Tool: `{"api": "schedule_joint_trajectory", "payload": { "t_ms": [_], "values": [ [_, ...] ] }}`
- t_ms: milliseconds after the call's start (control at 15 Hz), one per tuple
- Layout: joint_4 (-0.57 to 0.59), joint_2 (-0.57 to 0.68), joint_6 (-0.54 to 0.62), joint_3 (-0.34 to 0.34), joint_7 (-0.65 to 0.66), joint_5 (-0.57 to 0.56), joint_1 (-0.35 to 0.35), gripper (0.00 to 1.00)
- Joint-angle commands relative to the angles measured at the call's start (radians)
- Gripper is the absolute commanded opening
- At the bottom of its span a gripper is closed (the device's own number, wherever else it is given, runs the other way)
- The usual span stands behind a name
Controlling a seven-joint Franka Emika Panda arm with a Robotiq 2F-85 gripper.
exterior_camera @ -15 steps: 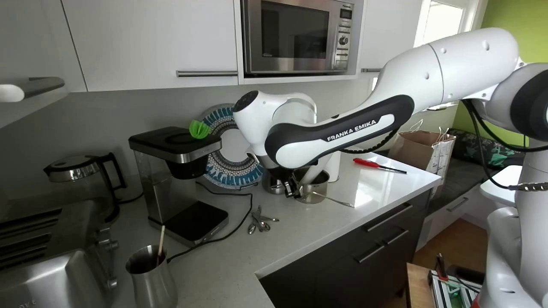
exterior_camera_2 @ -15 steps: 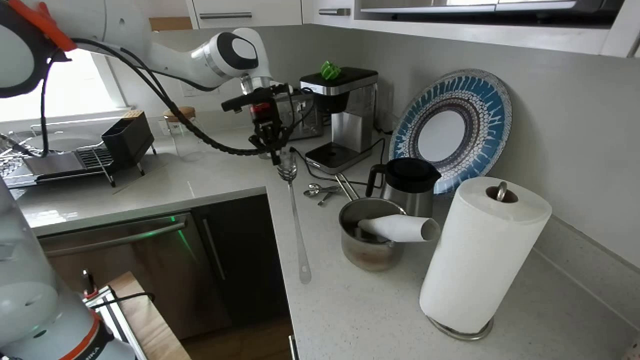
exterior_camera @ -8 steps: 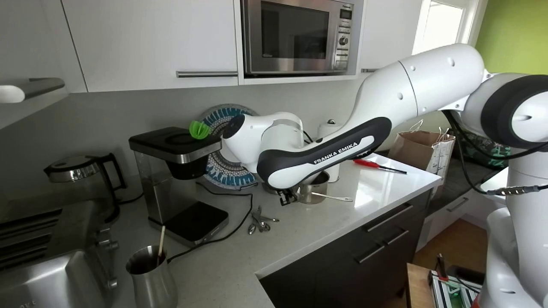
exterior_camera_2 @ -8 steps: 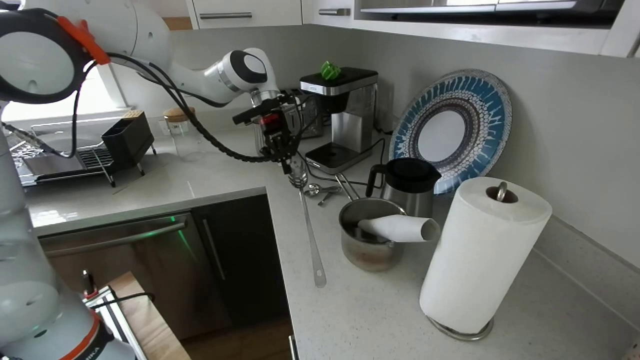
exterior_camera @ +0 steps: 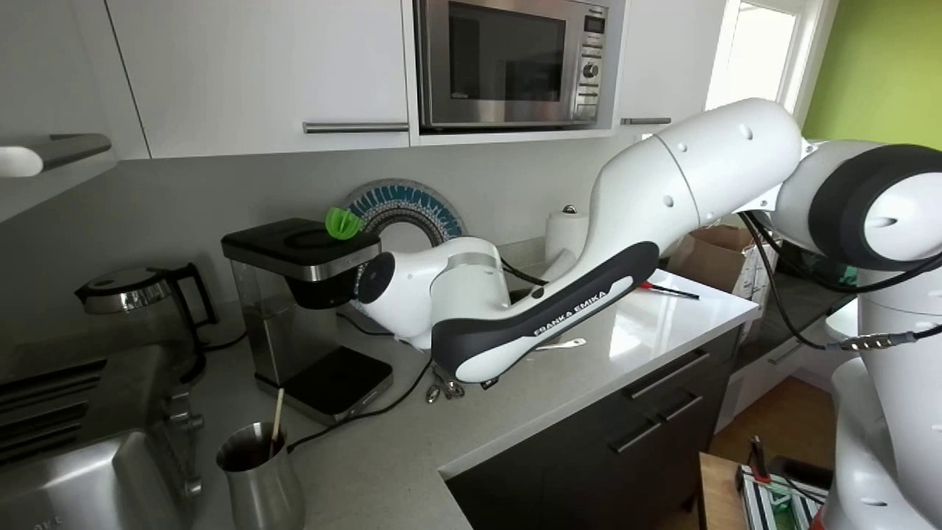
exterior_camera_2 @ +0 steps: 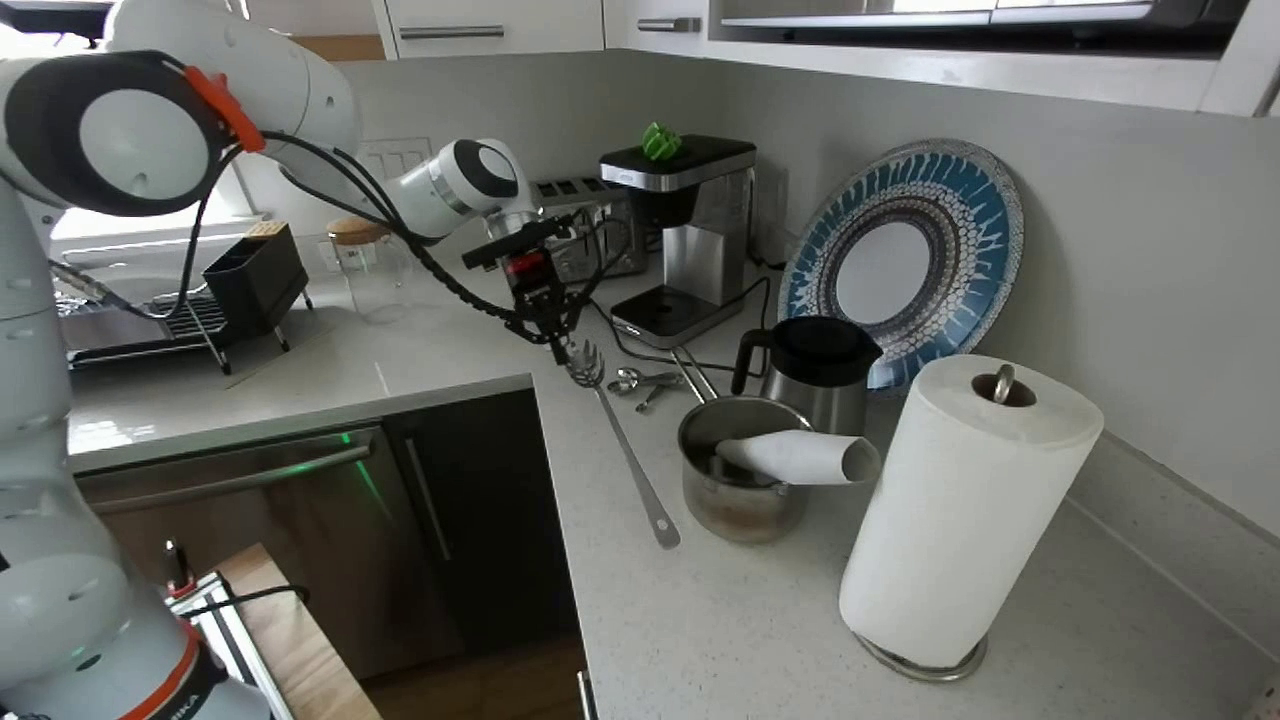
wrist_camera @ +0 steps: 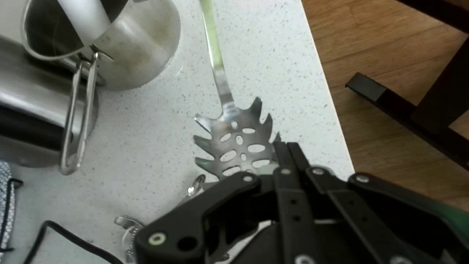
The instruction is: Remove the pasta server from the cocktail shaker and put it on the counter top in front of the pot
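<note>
My end effector [wrist_camera: 287,146] is clamped on the pasta server [wrist_camera: 225,90], at one side of its head [wrist_camera: 240,149], over the surface [exterior_camera_2: 640,640]. From there the long handle [exterior_camera_2: 638,470] runs away from me between the pot [exterior_camera_2: 745,505] and the front edge [wrist_camera: 327,88], roughly along that edge; I judge I need only lower it on this line

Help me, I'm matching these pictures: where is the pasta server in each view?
In an exterior view: pasta server right of center, mostly hidden.
In an exterior view: pasta server just below center.
Wrist view: pasta server, top edge to middle.
Landmark in all: metal spoons.
</note>
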Motion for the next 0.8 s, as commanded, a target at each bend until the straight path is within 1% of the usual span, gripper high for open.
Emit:
{"api": "schedule_joint_trajectory", "payload": {
  "t_ms": [0, 133, 333, 467, 733],
  "values": [
    [0.04, 0.1, -0.076, -0.001, -0.025, -0.089, 0.037, 0.01],
    [0.045, 0.132, -0.101, -0.008, -0.018, -0.121, 0.038, 0.01],
    [0.053, 0.16, -0.117, -0.023, -0.02, -0.143, 0.017, 0.01],
    [0.059, 0.161, -0.123, -0.037, 0.002, -0.126, 0.0, 0.01],
    [0.071, 0.159, -0.092, -0.052, 0.033, -0.07, -0.044, 0.01]
  ]
}}
